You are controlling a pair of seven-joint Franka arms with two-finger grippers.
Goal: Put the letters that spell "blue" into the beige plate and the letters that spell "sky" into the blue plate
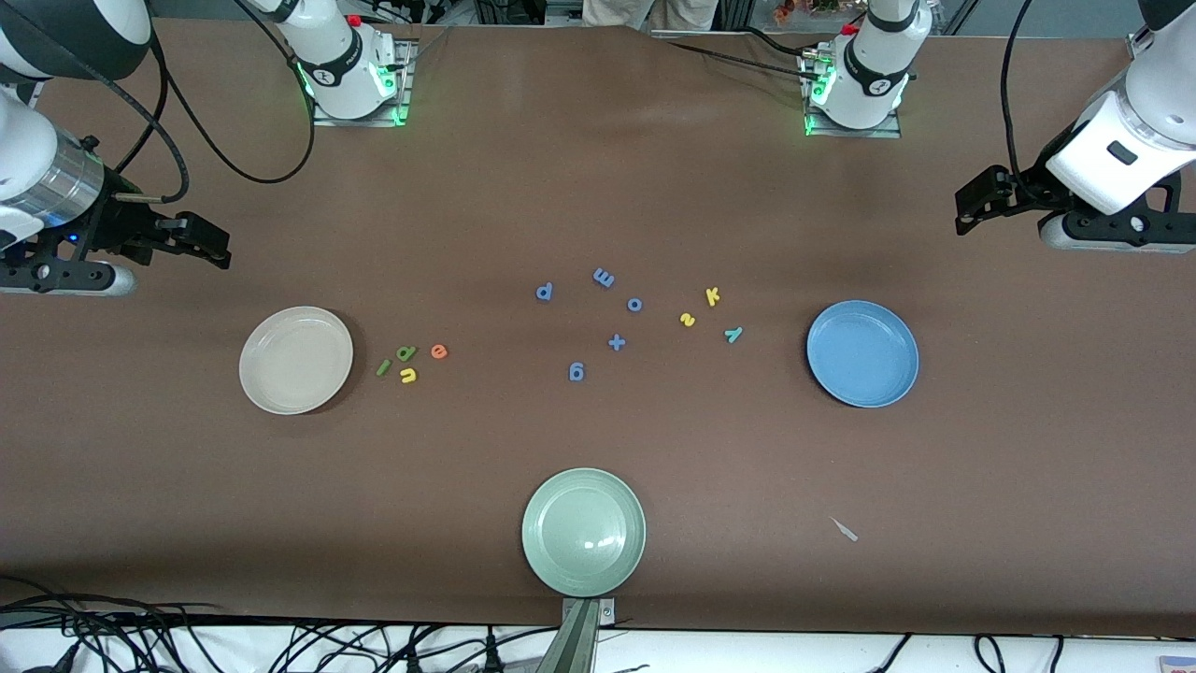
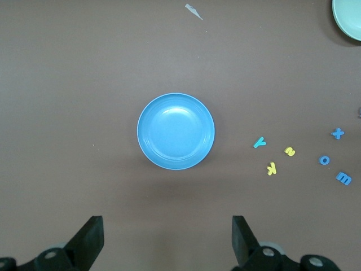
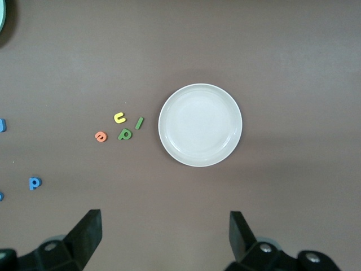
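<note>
The round beige plate [image 1: 295,359] lies at the middle left of the front view on the brown desk [image 1: 598,187]. Just beside it lie the four small foam letters of "blue" [image 1: 408,363], none in the plate. The round blue plate [image 1: 862,353] lies at the middle right, and the letters of "sky" [image 1: 712,316] are near it. The left gripper [image 2: 166,240] hovers near the blue plate, the right gripper [image 3: 164,237] near the beige plate. Both have the jaws wide and hold nothing.
</note>
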